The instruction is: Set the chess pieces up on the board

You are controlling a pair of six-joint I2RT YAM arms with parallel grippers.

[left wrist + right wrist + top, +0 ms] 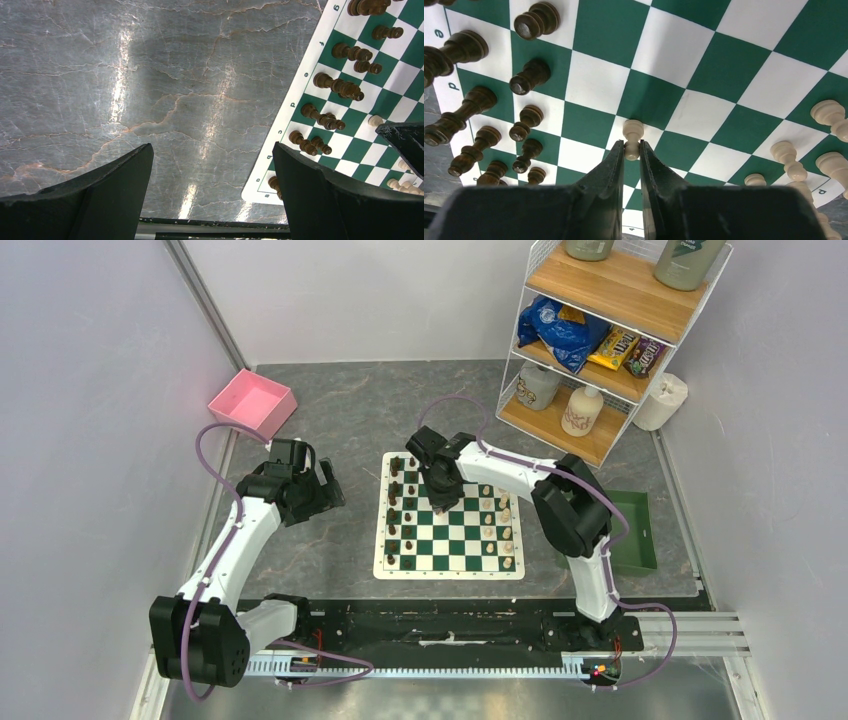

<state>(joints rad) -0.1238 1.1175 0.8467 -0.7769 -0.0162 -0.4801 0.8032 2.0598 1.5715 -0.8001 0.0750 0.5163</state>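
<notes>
Right wrist view: our right gripper [632,148] is pinched on a pale pawn [632,130] by the neck to hold it upright mid-board [674,50], dark pieces [529,77] at 9 o'clock, pale pieces [831,112] at 3 o'clock, probably its destination; left gripper [212,148] hangs wide, empty, off-board.

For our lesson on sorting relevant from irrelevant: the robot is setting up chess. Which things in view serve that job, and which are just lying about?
For the job: board, dark pieces, pale pieces, pale pawn gripped in right pincer, open left pincer.

Lying about: pink bin, green tray, shelf rack, snack bags, paper roll.
</notes>
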